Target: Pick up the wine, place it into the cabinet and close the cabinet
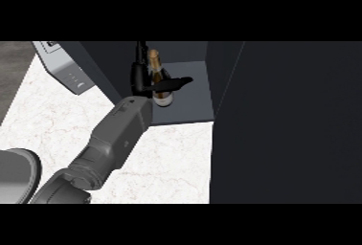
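**Nearly shelved: bottle inside, door still wide**

Nearest, at seven o'clock, a rounded grey metal rim (16, 174) at the view's lower left edge, resting on the white marbled stone counter (173, 162). Rising from six o'clock toward twelve, one grey forearm (113, 141), which side not certain from this view alone, judged the left by its place. Ending in the black left hand (152, 86), curled round the dark glass wine bottle with gold foil neck and pale label (161, 93), thumb jutting toward two o'clock across the bottle's body. Bottle upright, inside the dark blue-grey open cabinet (191, 112), base seemingly at or just above the cabinet floor; contact impossible to confirm. At three o'clock, filling the right half, the cabinet's tall dark door panel (290, 124), swung open. Farthest, at eleven o'clock, a light grey boxy appliance (67, 72) on the counter.

Judged done: pick-up and carry into the cabinet. Left: setting down, letting go, withdrawing, shutting the door. Right hand nowhere visible.
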Controlling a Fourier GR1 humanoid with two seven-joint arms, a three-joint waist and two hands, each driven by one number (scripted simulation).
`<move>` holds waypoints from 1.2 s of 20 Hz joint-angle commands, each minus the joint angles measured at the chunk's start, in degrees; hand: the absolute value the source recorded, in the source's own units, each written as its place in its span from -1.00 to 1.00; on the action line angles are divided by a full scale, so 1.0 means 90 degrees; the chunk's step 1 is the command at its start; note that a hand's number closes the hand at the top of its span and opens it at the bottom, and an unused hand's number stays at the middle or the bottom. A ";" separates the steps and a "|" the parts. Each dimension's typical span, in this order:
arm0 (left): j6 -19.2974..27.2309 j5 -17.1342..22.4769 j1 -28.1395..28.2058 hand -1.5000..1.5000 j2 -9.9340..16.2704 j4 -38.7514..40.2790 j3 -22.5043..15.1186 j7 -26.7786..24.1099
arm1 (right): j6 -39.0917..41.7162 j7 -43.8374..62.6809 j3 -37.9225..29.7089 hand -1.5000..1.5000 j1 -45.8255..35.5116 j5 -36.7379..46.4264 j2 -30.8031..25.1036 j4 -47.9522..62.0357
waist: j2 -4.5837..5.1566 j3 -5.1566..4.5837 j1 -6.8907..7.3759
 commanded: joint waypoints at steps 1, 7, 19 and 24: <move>-0.0419 -0.0023 0.0447 -1.00 0.0125 0.0092 0.0042 -0.0225 | 0.0077 0.0028 -0.0168 -1.00 0.0209 -0.0338 -0.0063 -0.0350 | 0.0002 -0.0022 0.0106; -0.0529 0.0081 0.0419 -1.00 0.0008 0.0124 0.0012 -0.0257 | -0.0050 0.0270 0.0235 -1.00 0.0184 -0.0070 0.0028 -0.0557 | -0.0011 -0.0026 0.0030; -0.1166 0.0968 0.0772 -1.00 0.0008 -0.0328 -0.0532 -0.0183 | -0.0210 0.0274 0.0364 -1.00 0.0125 0.0018 0.0101 -0.0377 | -0.0100 -0.0021 0.0079; -0.0865 0.1456 0.1025 -1.00 0.0008 -0.0880 -0.1169 -0.0037 | -0.0423 0.0330 0.0617 -1.00 -0.0086 0.0226 0.0246 -0.0385 | -0.0122 -0.0022 0.0110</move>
